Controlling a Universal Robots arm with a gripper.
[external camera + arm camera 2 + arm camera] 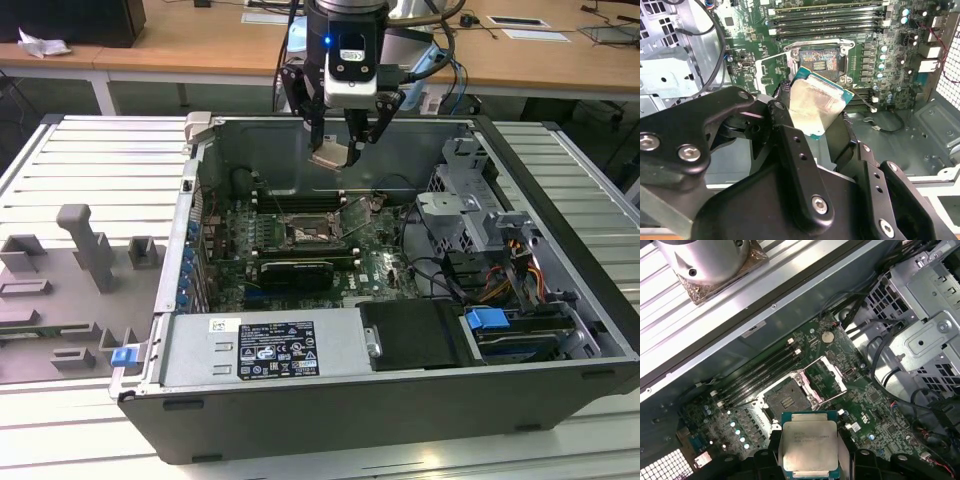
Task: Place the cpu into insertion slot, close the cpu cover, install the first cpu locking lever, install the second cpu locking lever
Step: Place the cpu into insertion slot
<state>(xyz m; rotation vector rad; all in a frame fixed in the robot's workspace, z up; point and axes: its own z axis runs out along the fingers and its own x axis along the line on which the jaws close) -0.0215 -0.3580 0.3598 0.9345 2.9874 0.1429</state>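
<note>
So the black two-finger gripper on the arm is hanging over the open dark grey computer case, which is lying on its side on the ribbed silver table. Its fingers are pinching the cpu, the small square chip with the pale silver-grey metal top and green rim. They're gripping it by two opposite edges, so the jaws are sitting only as far apart as the chip is wide. In the exterior view the chip is hovering up in the air, well apart from the green motherboard below.

The insertion slot, that square dark socket ringed by a silver metal frame, is sitting uncovered with its contact field showing. The cpu isn't seated in it yet. The thin silver cpu cover, a frame plate with a cut-out middle, is standing swung open at one side of the socket, with green board showing through the hole.

Long narrow black memory slots are running along another side of the socket. In the exterior view a long black expansion card is sitting on the camera's side of the socket, and grey moulded fixture blocks are standing on the table at the exterior view's left.
</note>
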